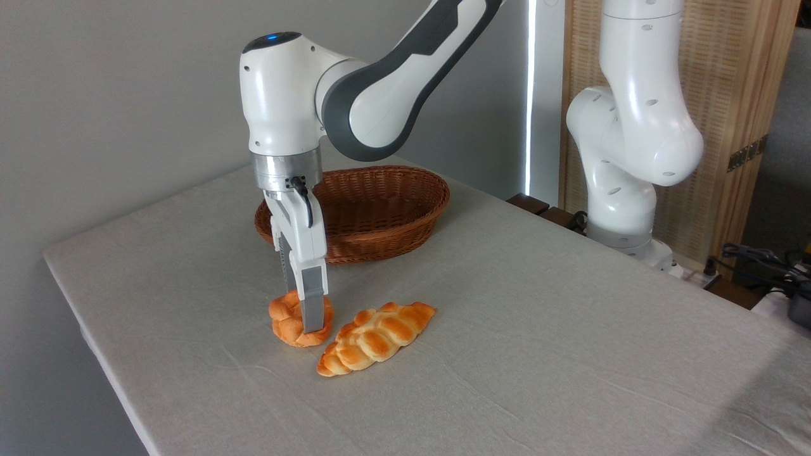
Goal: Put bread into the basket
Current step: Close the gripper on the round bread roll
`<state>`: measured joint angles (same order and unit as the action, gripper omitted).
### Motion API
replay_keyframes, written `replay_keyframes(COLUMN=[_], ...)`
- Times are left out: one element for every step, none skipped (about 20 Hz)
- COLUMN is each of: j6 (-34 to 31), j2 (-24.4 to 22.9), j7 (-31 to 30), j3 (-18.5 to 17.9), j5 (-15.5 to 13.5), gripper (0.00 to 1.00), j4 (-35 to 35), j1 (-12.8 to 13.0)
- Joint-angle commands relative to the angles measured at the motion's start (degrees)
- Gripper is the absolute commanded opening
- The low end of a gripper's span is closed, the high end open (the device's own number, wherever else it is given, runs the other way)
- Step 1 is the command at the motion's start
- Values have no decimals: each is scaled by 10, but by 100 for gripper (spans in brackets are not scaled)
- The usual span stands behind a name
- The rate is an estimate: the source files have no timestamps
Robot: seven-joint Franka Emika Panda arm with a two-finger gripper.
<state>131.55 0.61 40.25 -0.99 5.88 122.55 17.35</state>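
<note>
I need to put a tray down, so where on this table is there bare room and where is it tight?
Bare cloth on the table runs right of the braided loaf and along the near edge. It is tight where the gripper straddles the bun beside the loaf, with the basket just behind.

Soft, even daylight; a bright overexposed strip [531, 95] glares behind the arm [393, 82]. Shadows on the table [570, 354] are faint, focus sharp.

My view: plain grey wall [127, 95], cloth-covered table [538, 354], slatted wooden screen [741, 76], bright light strip [531, 95] beside it.
</note>
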Motion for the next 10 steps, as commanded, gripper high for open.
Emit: replay_keyframes(j6=[17, 17, 18, 17, 17, 18, 18, 17, 17, 17], j2=[2, 2, 2, 2, 2, 2, 2, 1, 1, 1], j7=[7, 7, 7, 7, 7, 7, 7, 6, 6, 6], j3=[-3, -3, -3, -4, -4, -4, -4, -3, -3, -3], j5=[7, 7, 7, 7, 7, 7, 7, 7, 7, 6], gripper=[32, 32, 32, 32, 32, 32, 31, 27, 25, 25], j4=[7, 7, 6, 6, 6, 5, 6, 5, 5, 4], j1=[3, 3, 3, 3, 3, 3, 3, 3, 3, 3])
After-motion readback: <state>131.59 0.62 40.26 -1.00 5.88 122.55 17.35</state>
